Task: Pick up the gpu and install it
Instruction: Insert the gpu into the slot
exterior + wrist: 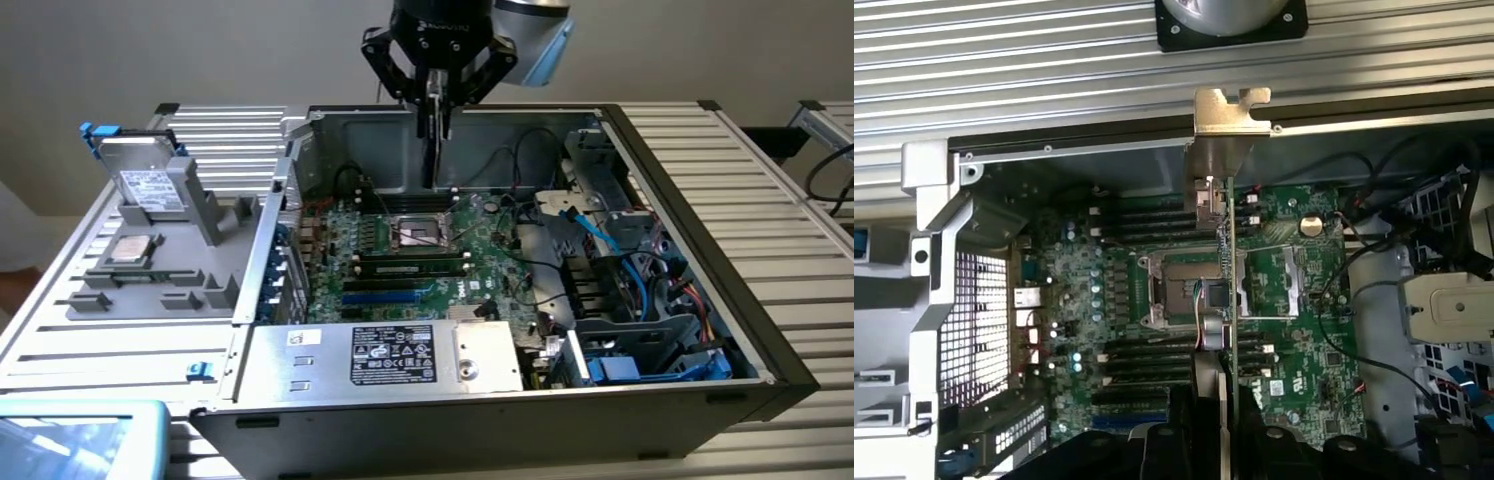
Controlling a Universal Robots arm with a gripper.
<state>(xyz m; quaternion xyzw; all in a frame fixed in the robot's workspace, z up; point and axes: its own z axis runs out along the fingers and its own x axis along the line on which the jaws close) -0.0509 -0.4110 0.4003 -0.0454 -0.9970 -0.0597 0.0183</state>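
Tool (434,100), top centre of the exterior view, clamped on the gpu (429,150), which hangs edge-on above the motherboard (501,275) inside the open case (467,425); seating it well likely calls for a plumb card squared to a slot (387,297).

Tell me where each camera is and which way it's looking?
Exterior view: off the arm, raised, looking down at a slant into the open computer case; the gripper holds the gpu edge-on above the motherboard.
Wrist view: on the wrist, looking straight down along the gpu onto the motherboard; the gripper shows, clamped on the card.
Shared: gripper, gpu and motherboard.
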